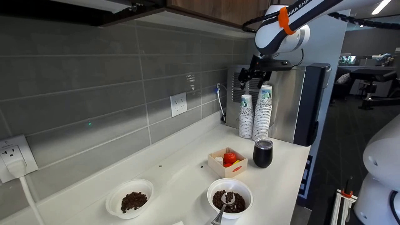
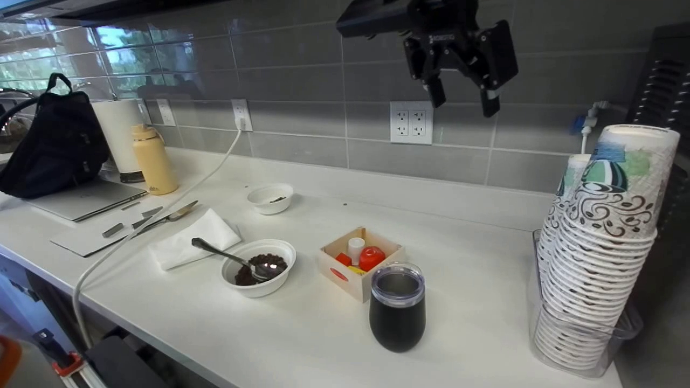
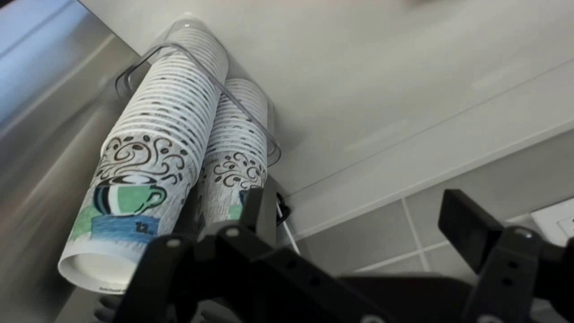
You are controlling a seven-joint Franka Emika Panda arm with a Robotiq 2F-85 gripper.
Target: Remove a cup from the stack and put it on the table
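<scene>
Black gripper (image 2: 464, 105): jaws stand spread, cups (image 3: 150, 150) beside it. An exterior view alone shows the bottle (image 2: 154, 161), well apart.

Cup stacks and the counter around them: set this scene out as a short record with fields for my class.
Taller cup stack: upside down, in a clear holder
Shorter cup stack: upside down, in the same holder
Metal appliance: next to the stacks
Gripper: open, holding nothing, touching neither stack
White bowl: dark pellets and a spoon
Other white bowl: dark pellets
Wooden box: coloured items
Black tumbler: upright, near the box
</scene>
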